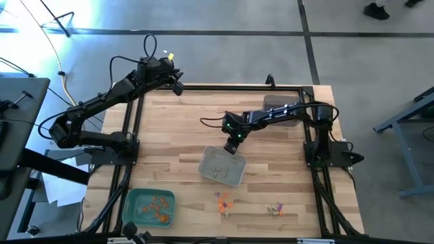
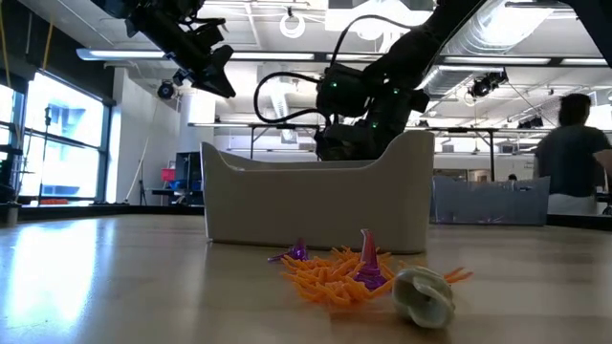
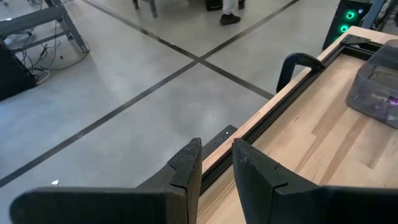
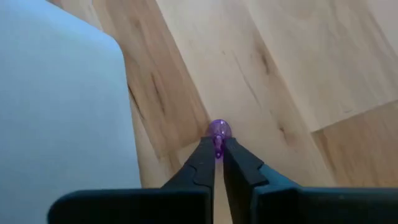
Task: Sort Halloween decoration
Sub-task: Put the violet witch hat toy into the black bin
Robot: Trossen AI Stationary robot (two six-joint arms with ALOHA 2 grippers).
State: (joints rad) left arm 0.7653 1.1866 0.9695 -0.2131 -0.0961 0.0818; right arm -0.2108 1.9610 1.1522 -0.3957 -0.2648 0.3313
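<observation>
My right end effector [image 4: 218,151] is pinched shut on a purple trinket [image 4: 218,132], its bulb protruding past the tips, long axis along my fingers.

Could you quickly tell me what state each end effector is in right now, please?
Left end effector: partly open, holding nothing.
Right end effector: shut on a purple trinket.

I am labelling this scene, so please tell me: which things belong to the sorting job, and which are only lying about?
Part of the job:
- small purple plastic trinket, pinched in the right gripper
- orange and purple trinket pile
- pale whitish trinkets
- grey tray
- green tray
- translucent dark tray

Lying about:
- black table clamp
- left gripper, idle past the table's far edge
</observation>
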